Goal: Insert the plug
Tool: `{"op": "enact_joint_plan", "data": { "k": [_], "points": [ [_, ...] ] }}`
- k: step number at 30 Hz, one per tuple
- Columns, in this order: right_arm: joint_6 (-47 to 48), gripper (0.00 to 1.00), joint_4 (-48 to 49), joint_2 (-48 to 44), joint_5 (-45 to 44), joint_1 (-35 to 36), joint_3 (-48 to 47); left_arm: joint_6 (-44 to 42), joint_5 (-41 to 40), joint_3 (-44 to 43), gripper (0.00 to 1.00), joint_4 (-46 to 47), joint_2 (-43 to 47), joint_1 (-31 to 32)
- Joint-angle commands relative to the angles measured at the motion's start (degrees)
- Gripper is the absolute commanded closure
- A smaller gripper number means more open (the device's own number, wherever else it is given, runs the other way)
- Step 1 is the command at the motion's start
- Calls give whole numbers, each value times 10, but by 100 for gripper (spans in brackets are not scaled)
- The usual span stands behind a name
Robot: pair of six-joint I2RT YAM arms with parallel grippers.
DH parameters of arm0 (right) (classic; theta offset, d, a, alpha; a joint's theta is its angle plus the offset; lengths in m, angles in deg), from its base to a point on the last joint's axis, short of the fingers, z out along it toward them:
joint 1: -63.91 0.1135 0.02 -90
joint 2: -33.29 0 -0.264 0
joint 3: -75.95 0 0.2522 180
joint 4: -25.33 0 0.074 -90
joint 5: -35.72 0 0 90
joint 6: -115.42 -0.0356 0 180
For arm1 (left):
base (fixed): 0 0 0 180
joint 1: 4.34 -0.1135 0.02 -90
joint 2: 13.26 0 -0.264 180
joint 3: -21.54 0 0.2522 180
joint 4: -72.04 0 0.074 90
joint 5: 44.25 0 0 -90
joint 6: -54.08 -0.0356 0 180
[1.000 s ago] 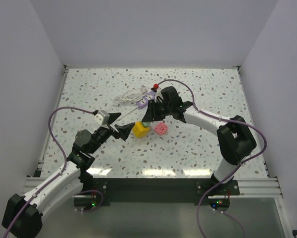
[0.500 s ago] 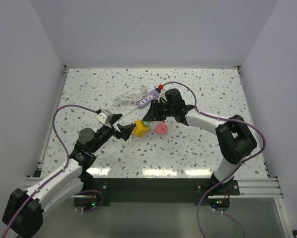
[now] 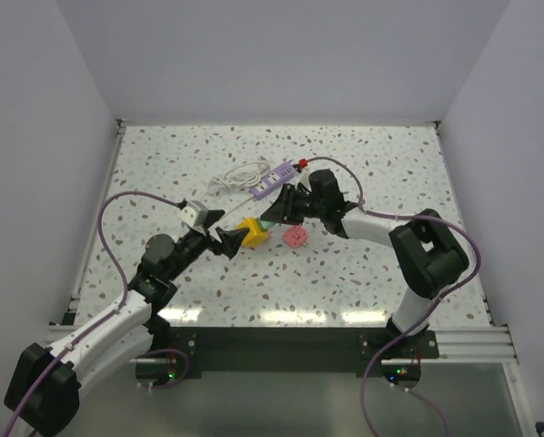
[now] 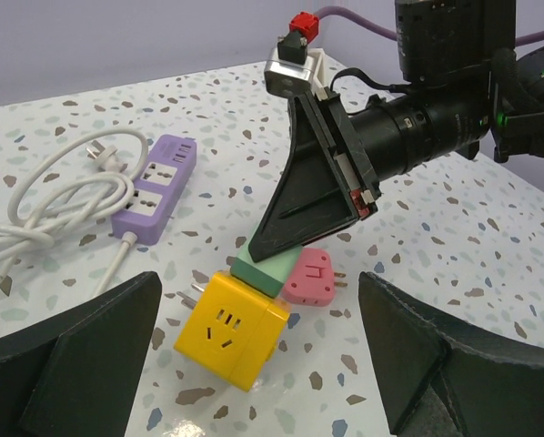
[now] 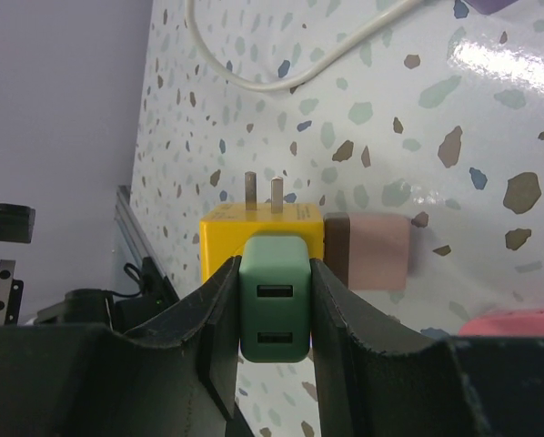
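Pinching a green plug (image 5: 273, 311) between its two fingers, the right end effector (image 3: 273, 218) reaches in low over the middle of the speckled worktop (image 3: 390, 173). The plug is tilted and touches the top rear edge of a yellow cube socket (image 4: 233, 330), which is held up off the worktop with its two metal pins pointing away from the right arm. How far the plug's own pins have entered the socket holes cannot be told. A pink adapter (image 4: 311, 277) lies near the cube, not touching it. The left end effector (image 3: 220, 233) is spread wide, empty, on the near left side of the cube and apart from it. Farther back lies a purple power strip (image 4: 156, 182) with its coiled white cord (image 4: 45, 205).
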Motion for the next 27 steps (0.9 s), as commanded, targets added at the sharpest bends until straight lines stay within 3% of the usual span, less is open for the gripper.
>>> {"op": "enact_joint_plan", "data": {
  "k": [1,18,27],
  "points": [
    [-39,100,78,6,22,-9,10,-19,1,-5,5,27,6,-3],
    [-74,100,164,0,23,-34,80,-24,4,-5,4,31,-1,-2],
    [-137,100,260,4,65,-55,106,-71,100,11,6,150,-98,15]
  ]
}}
